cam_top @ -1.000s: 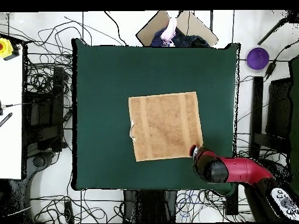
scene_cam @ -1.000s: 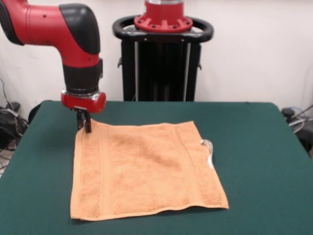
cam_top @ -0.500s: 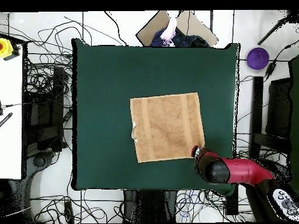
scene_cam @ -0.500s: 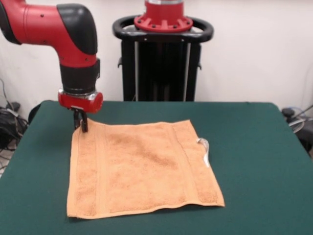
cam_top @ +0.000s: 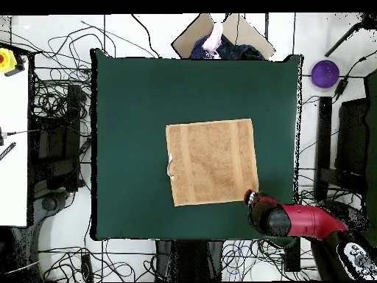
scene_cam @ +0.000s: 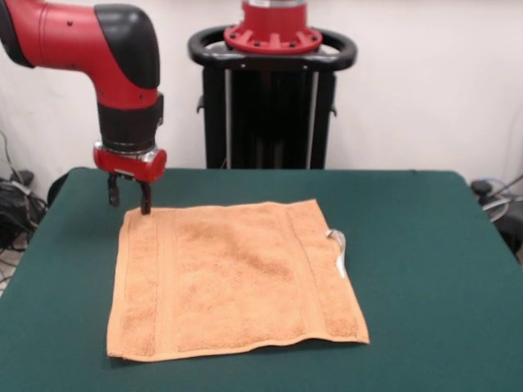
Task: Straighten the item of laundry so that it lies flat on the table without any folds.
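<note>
The item of laundry, an orange-tan towel (scene_cam: 233, 278), lies spread out and nearly flat on the green table (scene_cam: 425, 245), with a small white tag (scene_cam: 339, 245) on its right edge. From above, the towel (cam_top: 212, 162) is a near square just right of the table's (cam_top: 125, 110) middle. My gripper (scene_cam: 128, 200) stands open at the towel's far left corner, one finger on either side of the corner's tip and nothing held between them. In the overhead view the gripper (cam_top: 249, 197) is just off the towel's lower right corner.
The black pedestal (scene_cam: 272, 98) stands behind the table's far edge. Cables cover the floor on all sides (cam_top: 59, 110). A purple round object (cam_top: 325, 73) sits off the table's upper right, and a cardboard box (cam_top: 228, 33) lies beyond its top edge.
The gripper was shut on the towel's corner while dragging it leftward in the front view. Now its fingers have spread apart and the corner lies on the table.
</note>
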`<state>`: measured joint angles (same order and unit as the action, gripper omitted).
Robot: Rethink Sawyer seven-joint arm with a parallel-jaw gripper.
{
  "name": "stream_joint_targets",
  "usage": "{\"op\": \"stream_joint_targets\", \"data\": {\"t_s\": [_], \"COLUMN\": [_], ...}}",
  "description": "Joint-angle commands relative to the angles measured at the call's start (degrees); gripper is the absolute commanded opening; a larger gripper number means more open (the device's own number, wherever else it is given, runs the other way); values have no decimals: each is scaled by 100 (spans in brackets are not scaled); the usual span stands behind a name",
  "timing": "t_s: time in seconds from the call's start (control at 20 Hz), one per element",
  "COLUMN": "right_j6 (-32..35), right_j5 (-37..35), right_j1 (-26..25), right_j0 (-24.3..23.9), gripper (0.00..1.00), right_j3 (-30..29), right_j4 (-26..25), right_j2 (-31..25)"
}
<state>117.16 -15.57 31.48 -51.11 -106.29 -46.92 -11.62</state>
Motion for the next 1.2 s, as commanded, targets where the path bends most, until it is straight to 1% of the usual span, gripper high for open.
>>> {"op": "stream_joint_targets", "data": {"t_s": [0.05,0.25,0.4,0.6,0.75,1.0,1.2], "right_j6": [420,408,587,332,370,258,286], "right_j5": [126,-2,163,-10,139,232,374], "right_j1": [-43,30,70,14,-97,142,176], "right_j0": [178,116,342,481,606,743,883], "gripper": [100,100,100,100,100,100,100], "right_j3": [363,281,256,331,302,-59,-318], "right_j4": [96,265,177,124,117,132,153], "right_j2": [101,28,196,59,1,-237,-366]}}
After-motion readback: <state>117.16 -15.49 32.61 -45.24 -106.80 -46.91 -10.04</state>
